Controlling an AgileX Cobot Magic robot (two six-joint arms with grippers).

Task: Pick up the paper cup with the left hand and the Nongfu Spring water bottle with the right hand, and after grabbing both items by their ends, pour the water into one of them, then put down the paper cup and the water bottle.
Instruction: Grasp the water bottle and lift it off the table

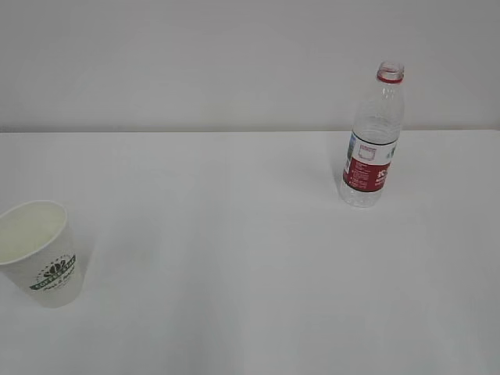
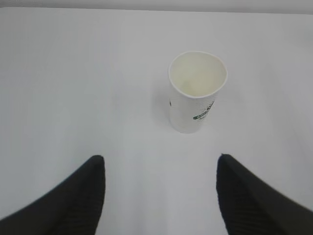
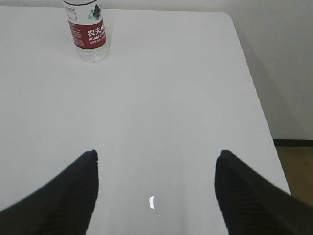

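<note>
The white paper cup [image 1: 43,251] with a green logo stands upright at the table's front left; no arm shows in the exterior view. In the left wrist view the paper cup [image 2: 195,93] is ahead and slightly right of my left gripper [image 2: 160,159], which is open and empty, well short of it. The Nongfu Spring water bottle [image 1: 373,139], clear with a red-and-white label and red neck ring, stands uncapped at the back right. In the right wrist view the bottle [image 3: 88,30] is far ahead to the left of my open, empty right gripper [image 3: 156,154]. I cannot make out any water.
The white table [image 1: 234,234] runs back to a pale wall. In the right wrist view the table's right edge [image 3: 259,105] drops to a brown floor. A small white speck [image 3: 151,202] lies on the table between the right fingers.
</note>
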